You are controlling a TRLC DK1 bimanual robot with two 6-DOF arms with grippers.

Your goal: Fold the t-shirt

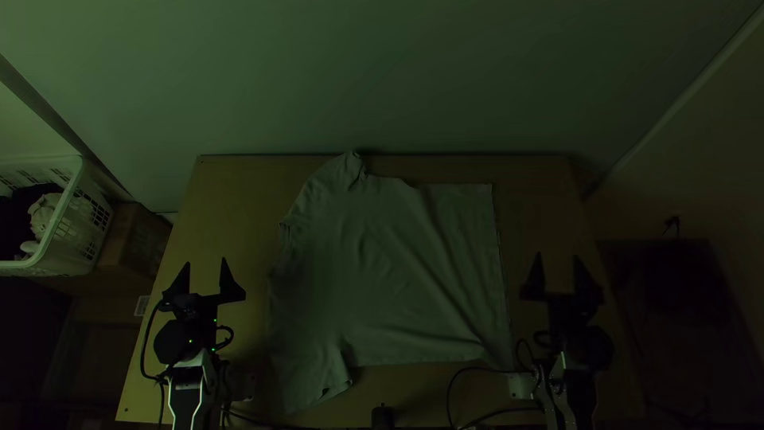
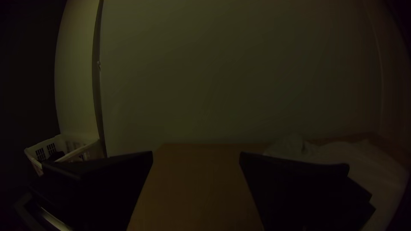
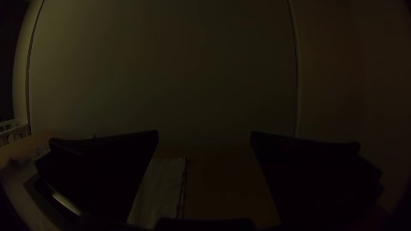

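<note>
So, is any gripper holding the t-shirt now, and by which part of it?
Nothing is held: the left gripper and right gripper are open, beside the t-shirt.

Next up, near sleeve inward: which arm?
Left arm, I'd say: it stands on the sleeve side of the t-shirt, jaws open and empty. The right arm is beyond the straight edge.
</note>
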